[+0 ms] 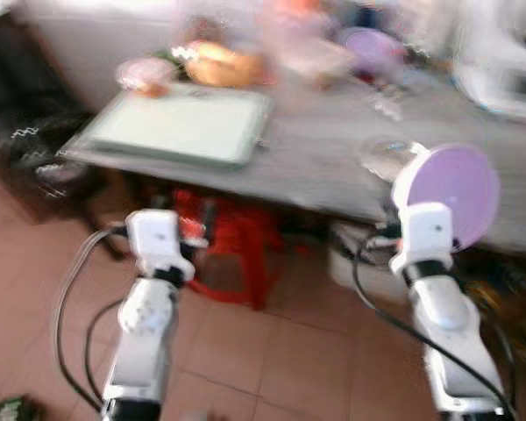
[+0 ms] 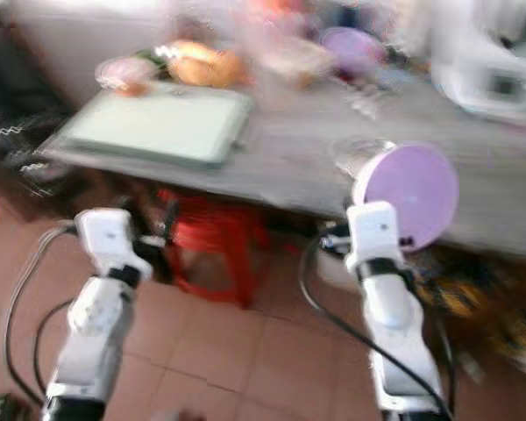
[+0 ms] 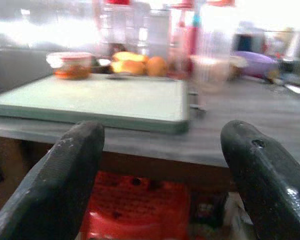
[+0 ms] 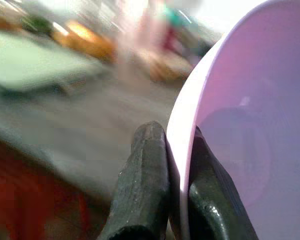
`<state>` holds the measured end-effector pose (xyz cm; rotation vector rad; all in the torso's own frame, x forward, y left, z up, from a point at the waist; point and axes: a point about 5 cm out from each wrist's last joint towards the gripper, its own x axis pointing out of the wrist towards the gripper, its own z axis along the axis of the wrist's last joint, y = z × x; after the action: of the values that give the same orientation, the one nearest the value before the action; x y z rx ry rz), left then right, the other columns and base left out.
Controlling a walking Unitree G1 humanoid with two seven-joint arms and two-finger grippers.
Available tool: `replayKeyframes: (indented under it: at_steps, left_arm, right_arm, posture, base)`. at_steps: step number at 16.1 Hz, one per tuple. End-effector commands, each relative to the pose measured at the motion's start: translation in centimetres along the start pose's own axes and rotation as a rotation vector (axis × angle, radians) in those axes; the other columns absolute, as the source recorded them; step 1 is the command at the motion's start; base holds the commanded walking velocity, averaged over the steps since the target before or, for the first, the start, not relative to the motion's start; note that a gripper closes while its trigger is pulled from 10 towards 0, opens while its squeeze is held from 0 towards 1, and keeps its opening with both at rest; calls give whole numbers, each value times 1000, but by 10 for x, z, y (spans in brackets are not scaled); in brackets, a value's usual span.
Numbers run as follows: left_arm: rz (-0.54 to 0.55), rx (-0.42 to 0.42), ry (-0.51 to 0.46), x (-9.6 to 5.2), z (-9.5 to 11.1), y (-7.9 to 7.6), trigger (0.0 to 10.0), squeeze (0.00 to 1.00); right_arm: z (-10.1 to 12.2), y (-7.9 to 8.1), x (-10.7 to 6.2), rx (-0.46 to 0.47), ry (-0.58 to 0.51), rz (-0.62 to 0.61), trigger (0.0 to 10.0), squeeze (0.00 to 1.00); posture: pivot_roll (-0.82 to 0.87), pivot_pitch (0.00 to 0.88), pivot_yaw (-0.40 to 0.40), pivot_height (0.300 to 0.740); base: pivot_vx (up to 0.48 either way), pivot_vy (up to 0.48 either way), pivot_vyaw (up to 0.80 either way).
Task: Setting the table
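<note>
A round lilac plate (image 1: pixel 447 193) stands on edge in front of the grey table (image 1: pixel 324 149), held up at the table's right front. My right gripper (image 4: pixel 177 165) is shut on the plate's rim (image 4: pixel 182 150), one black finger on each face. My left gripper (image 3: pixel 162 165) is open and empty, held level with the table's front edge; its arm (image 1: pixel 153 263) is low on the left. A pale green cutting board (image 1: pixel 180 127) lies flat on the table's left half. The frames are blurred.
A red plastic stool (image 1: pixel 232 246) stands under the table. At the table's back are yellow-orange fruits (image 1: pixel 223 66), a small lidded bowl (image 1: pixel 145 74), a purple bowl (image 1: pixel 373 44) and clear containers (image 3: pixel 140 30). A white appliance (image 1: pixel 508 79) sits far right. A clear glass object (image 1: pixel 390 153) is by the plate.
</note>
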<state>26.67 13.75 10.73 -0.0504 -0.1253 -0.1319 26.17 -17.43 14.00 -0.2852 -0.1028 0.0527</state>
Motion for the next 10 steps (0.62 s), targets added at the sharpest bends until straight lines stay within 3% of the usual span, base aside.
replayKeyframes:
  at_steps: [1, 7, 10]
  left_arm:
    - [36, 11, 8, -2, 0, 12, 10000, 0]
    - [2, -4, 12, -3, -1, 7, 10000, 0]
    - [4, -4, 13, -3, -2, 7, 10000, 0]
  right_arm:
    - [13, 12, 3, -10, -71, 54, 10000, 0]
    - [19, 16, 7, -49, -105, 93, 10000, 0]
    - [18, 17, 9, -48, -103, 91, 10000, 0]
  posture:
    - [-77, 0, 42, 740]
    - [-77, 0, 37, 740]
    - [-75, 0, 35, 740]
  base:
    - [461, 0, 0]
    - [459, 0, 0]
    - [449, 0, -800]
